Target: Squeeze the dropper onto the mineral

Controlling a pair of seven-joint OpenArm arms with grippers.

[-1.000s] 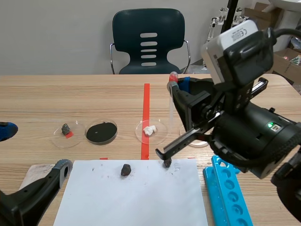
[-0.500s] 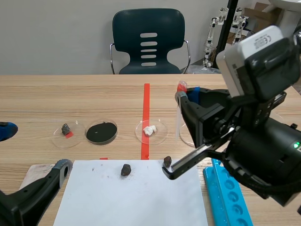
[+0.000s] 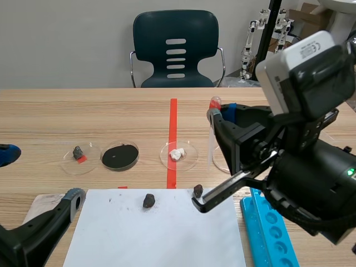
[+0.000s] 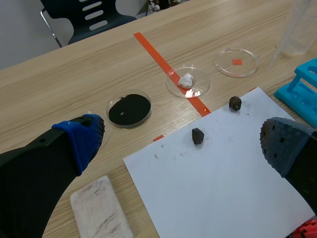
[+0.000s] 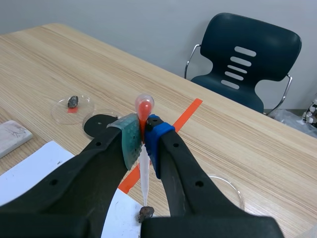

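My right gripper (image 3: 218,111) (image 5: 142,141) is shut on a clear dropper (image 3: 211,133) (image 5: 144,168), gripping just under its red bulb (image 5: 144,106). The dropper hangs upright. In the right wrist view its tip sits just above a small dark mineral (image 5: 145,213) (image 3: 198,191) at the far edge of the white paper (image 3: 156,233). A second dark mineral (image 3: 148,200) (image 4: 197,136) lies on the paper further left. My left gripper (image 4: 181,141) is open to the left of the paper, holding nothing; one finger (image 3: 72,196) shows low in the scene view.
Beyond the paper stands a row of petri dishes: one with a dark stone (image 3: 80,154), one with black powder (image 3: 120,156), one with a white lump (image 3: 178,154), and one without contents (image 4: 237,62). A blue tube rack (image 3: 267,228) lies right of the paper. A pale block (image 4: 101,210) lies left.
The right arm shifted right and slightly down with the dropper over the first half second, uncovering the mineral at the paper's edge. Since then nothing has visibly moved. The left arm is still.
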